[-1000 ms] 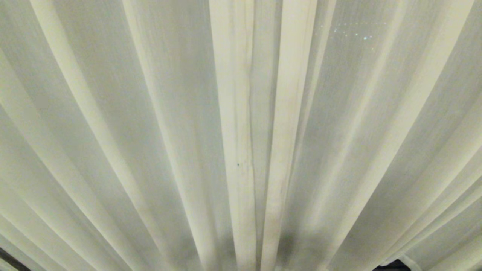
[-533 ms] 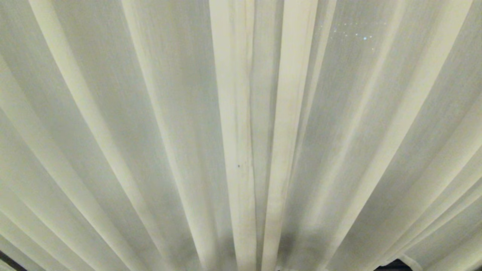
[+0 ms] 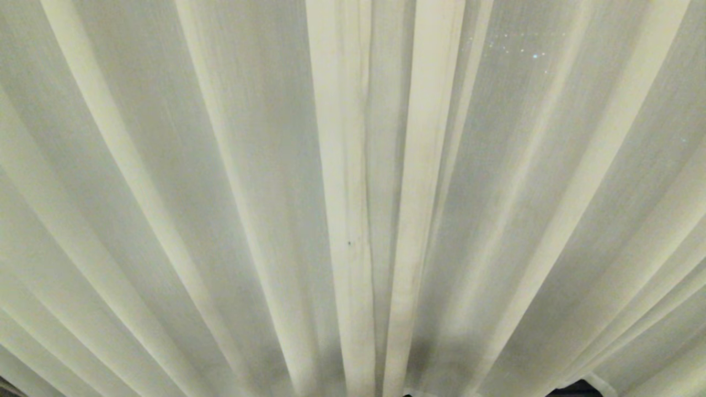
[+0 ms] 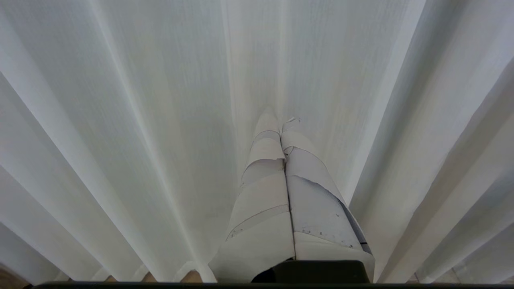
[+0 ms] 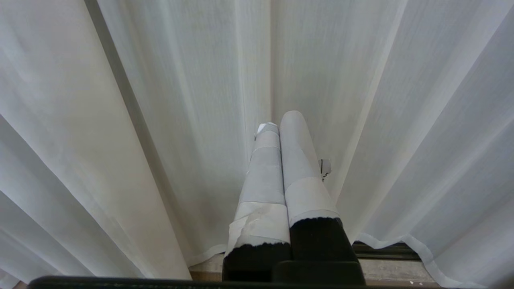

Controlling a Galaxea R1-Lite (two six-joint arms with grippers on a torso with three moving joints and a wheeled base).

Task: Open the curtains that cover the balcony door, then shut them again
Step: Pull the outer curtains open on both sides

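Two pincers, left pincer (image 4: 280,120) and right pincer (image 5: 281,120) both pressed together, sheer curtains (image 3: 353,198) drawn across.

Off-white, see-through curtains (image 3: 231,182) with paler cream vertical pleats and one tiny dark speck. Fingers (image 4: 261,188) of left gripper (image 4: 281,122) wrapped in white tape; right gripper (image 5: 281,120) white-taped over black.
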